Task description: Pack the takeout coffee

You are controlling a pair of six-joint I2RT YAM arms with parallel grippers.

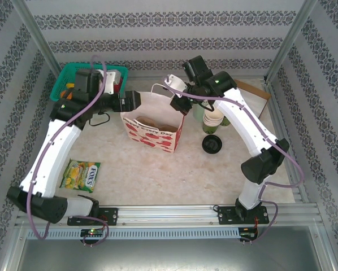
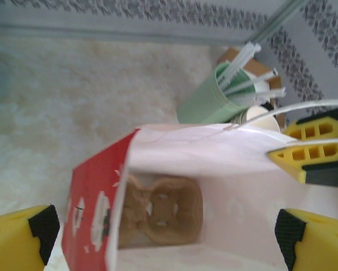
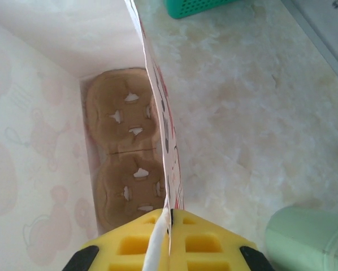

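Observation:
A round black lid lies on the table to the right of the red-and-white paper bag [image 1: 152, 129]. The bag stands upright and open, with a brown cup carrier [image 2: 164, 212] on its bottom. My right gripper [image 3: 170, 226] is shut on the bag's right rim and white handle; it sits at the bag's top right corner [image 1: 178, 104]. At the bag's left rim my left gripper [image 1: 136, 103] is open, its yellow fingers [image 2: 22, 241] spread wide on either side of the bag's mouth.
A mint cup of white utensils [image 1: 198, 110] and a stack of lidless cups [image 1: 213, 118] stand just behind the lid. A green basket [image 1: 90, 79] is at the back left, a yellow candy packet [image 1: 82, 174] at the front left, and a cardboard piece [image 1: 254, 93] at the back right.

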